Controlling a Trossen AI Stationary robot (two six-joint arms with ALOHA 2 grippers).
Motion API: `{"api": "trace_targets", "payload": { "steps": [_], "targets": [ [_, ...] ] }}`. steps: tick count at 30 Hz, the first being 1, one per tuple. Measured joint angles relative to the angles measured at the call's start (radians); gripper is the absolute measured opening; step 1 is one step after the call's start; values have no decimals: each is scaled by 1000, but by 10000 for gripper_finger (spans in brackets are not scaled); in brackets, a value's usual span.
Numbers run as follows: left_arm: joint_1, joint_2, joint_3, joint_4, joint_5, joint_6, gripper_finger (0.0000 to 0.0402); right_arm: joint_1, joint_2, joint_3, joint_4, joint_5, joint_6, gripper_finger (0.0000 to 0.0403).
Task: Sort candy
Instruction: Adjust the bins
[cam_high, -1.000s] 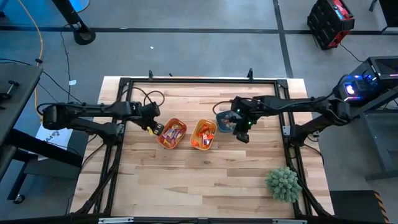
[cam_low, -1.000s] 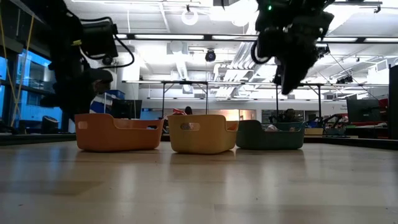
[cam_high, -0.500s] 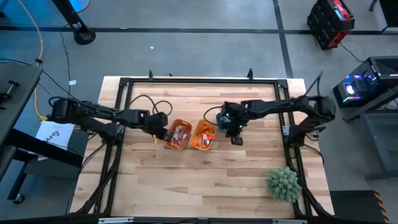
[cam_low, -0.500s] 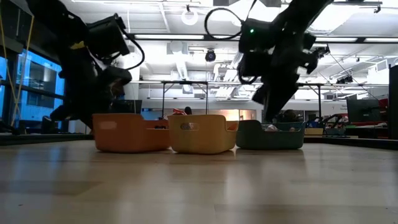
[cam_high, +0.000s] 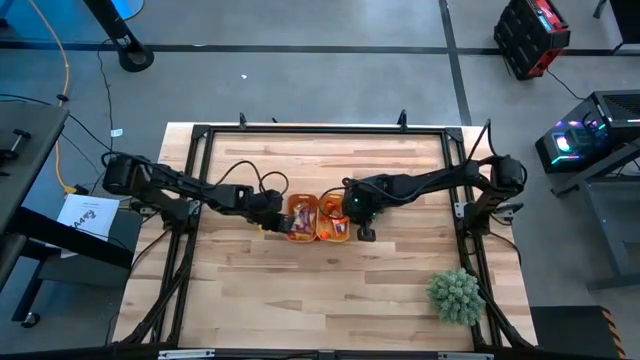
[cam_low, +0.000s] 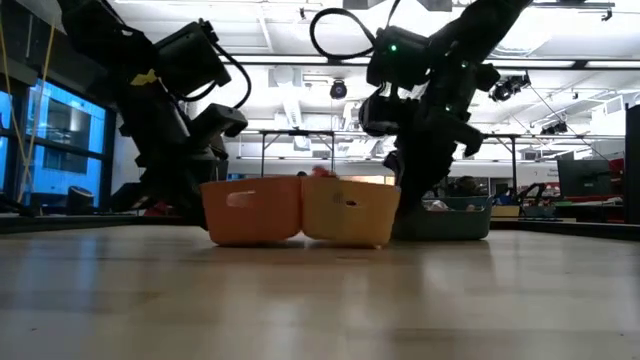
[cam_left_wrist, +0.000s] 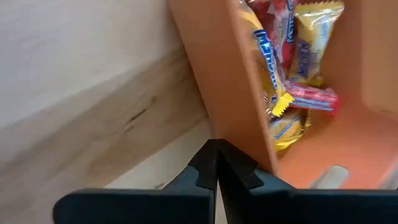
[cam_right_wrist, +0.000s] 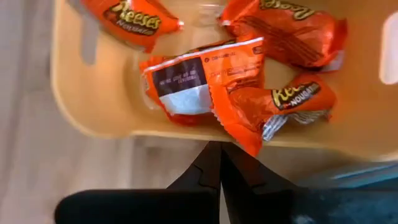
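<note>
Mid-table (cam_high: 300, 265), we see both closed, empty tools, left tool (cam_high: 272, 222) and right tool (cam_high: 364, 232), having pushed the candy (cam_right_wrist: 249, 93) bins together.

the blue bin (cam_low: 455, 217) is mostly in view to the right of the yellow-orange bin (cam_low: 350, 210) in the low view. the candy (cam_high: 303, 216) is too small to be counted from above.

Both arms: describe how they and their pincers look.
Both arms are dark, slim and jointed. The left arm trails looping black cables and bears a yellow mark. The right arm shows a small green light. Each pincer, left pincer and right pincer, has two dark, tapered fingers.
</note>
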Motion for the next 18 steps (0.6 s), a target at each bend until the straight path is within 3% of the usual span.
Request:
{"api": "trace_targets", "payload": {
  "steps": [6, 10, 18],
  "targets": [
    [-6, 17, 19, -10, 6, 2, 0, -7, 0, -1, 76, 65, -45, 0],
    [17, 9, 20, -12, 0, 32, 0, -21, -21, 46, -31, 45, -1, 0],
    [107, 9, 22, -5, -4, 107, 0, -72, -134, 104, -174, -35, -68, 0]
  ]
}}
